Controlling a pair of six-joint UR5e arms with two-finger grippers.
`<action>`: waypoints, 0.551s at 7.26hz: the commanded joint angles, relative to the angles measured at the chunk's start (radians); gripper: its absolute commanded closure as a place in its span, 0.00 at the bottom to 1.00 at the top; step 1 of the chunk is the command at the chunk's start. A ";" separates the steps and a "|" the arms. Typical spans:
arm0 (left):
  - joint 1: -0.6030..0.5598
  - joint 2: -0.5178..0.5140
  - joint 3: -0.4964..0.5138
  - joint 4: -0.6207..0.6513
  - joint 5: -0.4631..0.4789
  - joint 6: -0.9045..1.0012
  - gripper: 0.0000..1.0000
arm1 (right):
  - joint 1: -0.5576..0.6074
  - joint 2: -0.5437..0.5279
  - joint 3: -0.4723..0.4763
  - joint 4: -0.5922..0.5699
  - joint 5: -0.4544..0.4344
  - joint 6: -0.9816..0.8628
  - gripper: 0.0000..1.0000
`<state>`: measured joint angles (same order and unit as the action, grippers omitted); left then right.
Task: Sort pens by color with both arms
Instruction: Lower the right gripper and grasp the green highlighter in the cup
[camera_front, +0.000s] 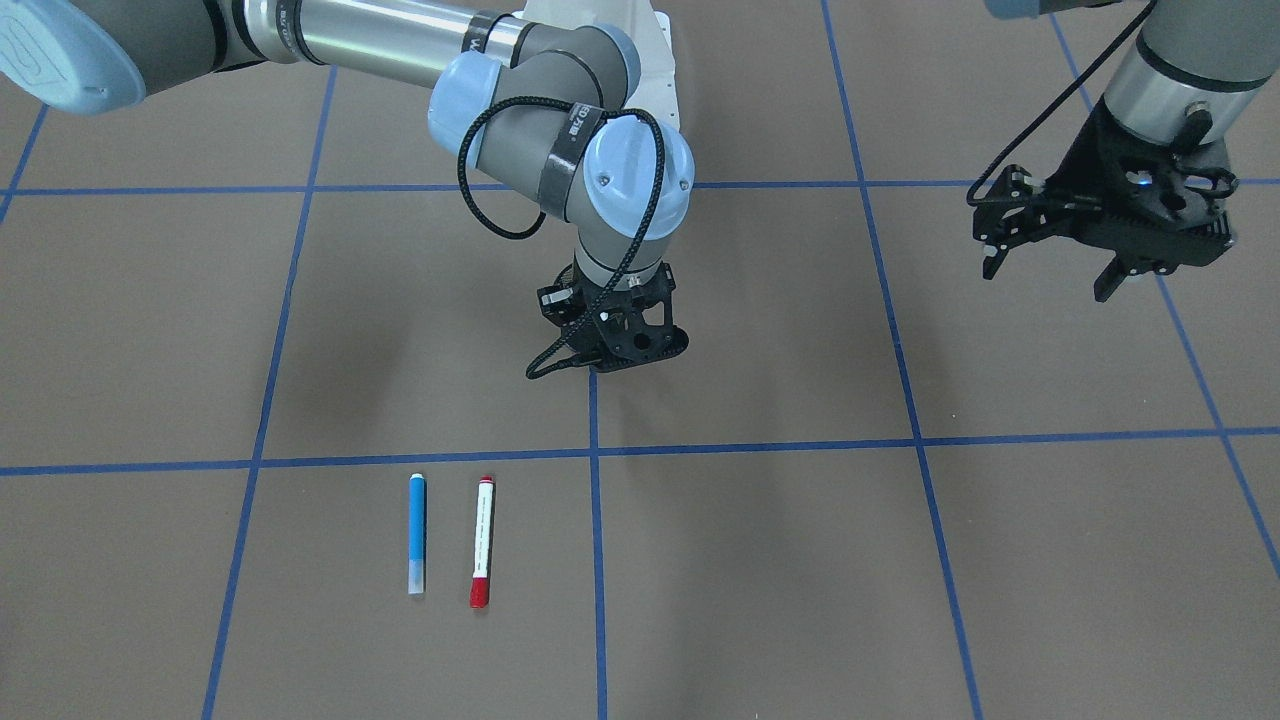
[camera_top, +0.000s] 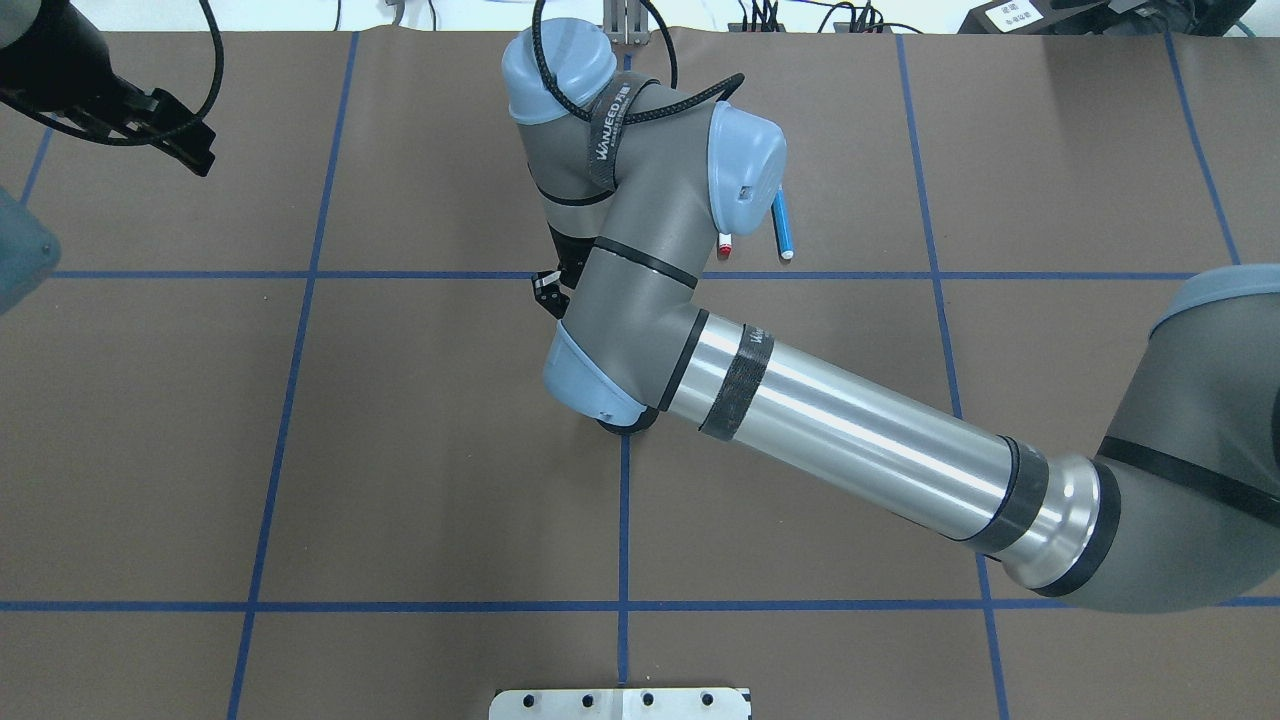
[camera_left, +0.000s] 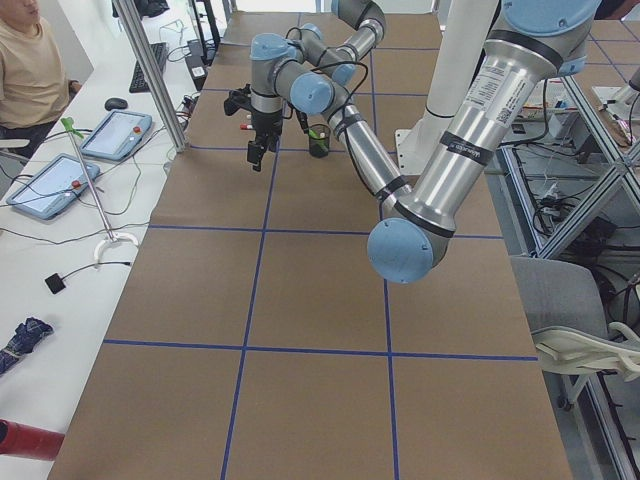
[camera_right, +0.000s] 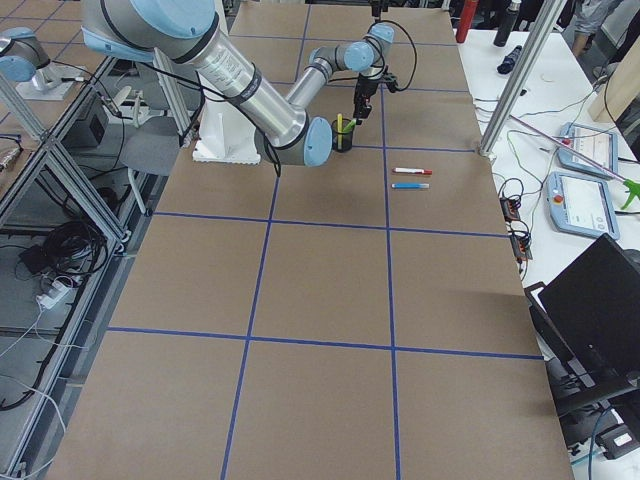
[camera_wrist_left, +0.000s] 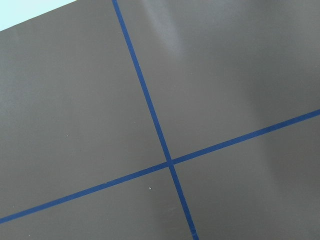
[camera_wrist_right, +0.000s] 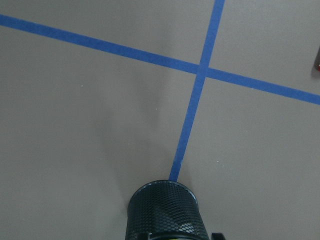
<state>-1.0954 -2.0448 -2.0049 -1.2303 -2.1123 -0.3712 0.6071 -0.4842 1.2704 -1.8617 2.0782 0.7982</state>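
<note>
The blue pen (camera_front: 417, 535) and red-capped pen (camera_front: 483, 541) lie near, side by side, seemingly unsorted. The left gripper (camera_front: 1047, 280) gapes wide; the right gripper (camera_front: 612, 350), by the mesh cup (camera_wrist_right: 166, 210), is about half open, though whether it is moving cannot be read. The next move is probably a reach for one pen.

Brown table (camera_front: 800, 560) — blue pen (camera_front: 417, 533), red-capped pen (camera_front: 483, 541), black mesh cup (camera_wrist_right: 165, 207)
</note>
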 joint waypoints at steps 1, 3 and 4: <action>0.000 0.000 0.002 -0.002 0.000 0.000 0.00 | -0.015 -0.016 0.014 0.001 -0.001 0.004 0.49; 0.002 0.000 0.000 0.000 0.000 -0.002 0.00 | -0.015 -0.017 0.014 0.007 -0.001 0.004 0.57; 0.002 0.000 0.000 -0.002 0.000 -0.002 0.00 | -0.015 -0.017 0.014 0.009 -0.003 0.006 0.62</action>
<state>-1.0943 -2.0448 -2.0046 -1.2307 -2.1123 -0.3722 0.5929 -0.5010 1.2833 -1.8551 2.0766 0.8026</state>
